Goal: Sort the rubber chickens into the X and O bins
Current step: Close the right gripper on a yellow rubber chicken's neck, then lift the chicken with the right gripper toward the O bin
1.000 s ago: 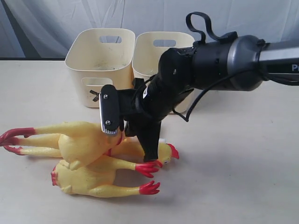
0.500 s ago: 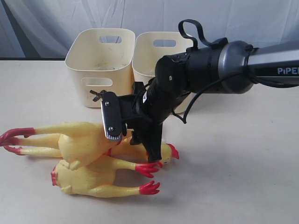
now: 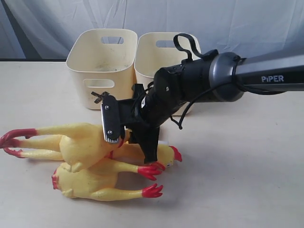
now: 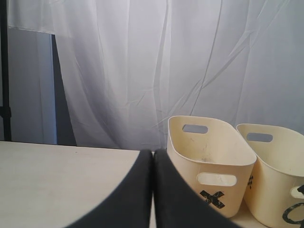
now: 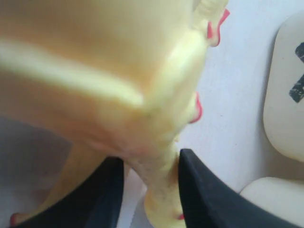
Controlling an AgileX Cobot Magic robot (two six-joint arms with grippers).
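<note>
Exterior view: the right gripper [image 3: 132,140] stood low over the table [image 3: 247,180], its fingers straddling the neck of the upper chicken [image 3: 80,140]. A second chicken [image 3: 95,183] lay just beneath and beside that one, touching it. The X bin [image 3: 102,66] and O bin [image 3: 159,54] stood just behind the gripper. The arm hid most of the neck. The toy looked light, soft and squashy, so the thin neck seemed a fair hold, though the long body would likely droop.

Left wrist view: the left gripper [image 4: 153,190] was closed on nothing, with the X bin [image 4: 209,156] and O bin [image 4: 278,166] ahead.

Right wrist view: the neck [image 5: 159,190] was between the closing jaws, not yet pinched; the blurred body blocked the rest.
</note>
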